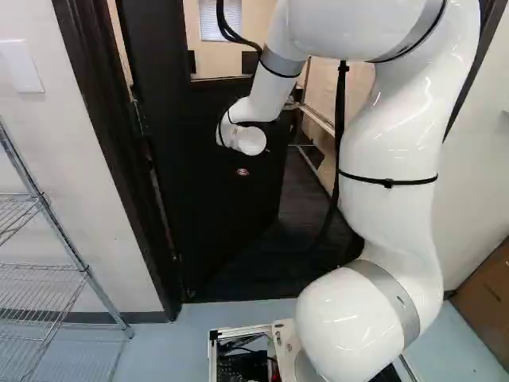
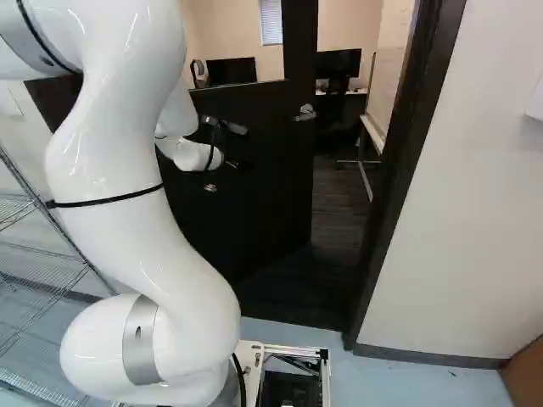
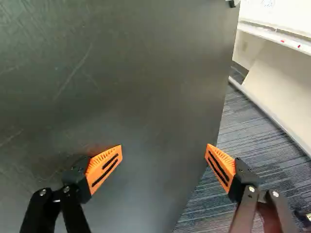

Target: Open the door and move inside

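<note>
Orange pads (image 3: 105, 167) spread wide, tool (image 2: 238, 164) gripping nothing, black door (image 3: 146, 87) standing partly open ahead

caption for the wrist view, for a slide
The open gripper faces a dark door, with the striped floor of the next room showing past its edge.

1. The arm (image 1: 390, 151) is formed of glossy white, rounded housings, fitted with grey bands (image 1: 398, 301).
2. Black ties (image 1: 387, 182) are strapped around it; black cables (image 1: 225, 30) are routed behind the fingers (image 3: 238, 187).
3. Silver screws (image 3: 251, 189) are set in the black linkages behind the orange pads (image 3: 114, 154).
4. The pads are ribbed and marked with black stripes.
</note>
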Motion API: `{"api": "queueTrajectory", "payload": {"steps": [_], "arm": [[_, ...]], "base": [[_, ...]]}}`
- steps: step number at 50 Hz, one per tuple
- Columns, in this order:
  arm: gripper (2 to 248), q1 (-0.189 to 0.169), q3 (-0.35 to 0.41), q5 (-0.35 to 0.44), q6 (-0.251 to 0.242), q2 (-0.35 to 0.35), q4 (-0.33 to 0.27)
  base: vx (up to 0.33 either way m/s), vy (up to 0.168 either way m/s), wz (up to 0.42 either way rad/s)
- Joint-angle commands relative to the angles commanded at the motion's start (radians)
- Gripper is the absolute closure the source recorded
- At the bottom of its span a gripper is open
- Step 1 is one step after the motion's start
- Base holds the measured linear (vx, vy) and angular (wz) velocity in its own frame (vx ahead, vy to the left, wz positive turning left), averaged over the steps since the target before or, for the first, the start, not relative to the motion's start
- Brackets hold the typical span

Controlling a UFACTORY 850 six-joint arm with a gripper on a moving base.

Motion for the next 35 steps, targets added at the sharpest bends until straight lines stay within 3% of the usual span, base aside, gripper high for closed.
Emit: {"api": "queueTrajectory", "payload": {"steps": [35], "arm": [[3, 0.010, -0.081, 0.000, 0.000, -0.066, -0.001]], "base": [[0.000, 0.000, 0.000]]}}
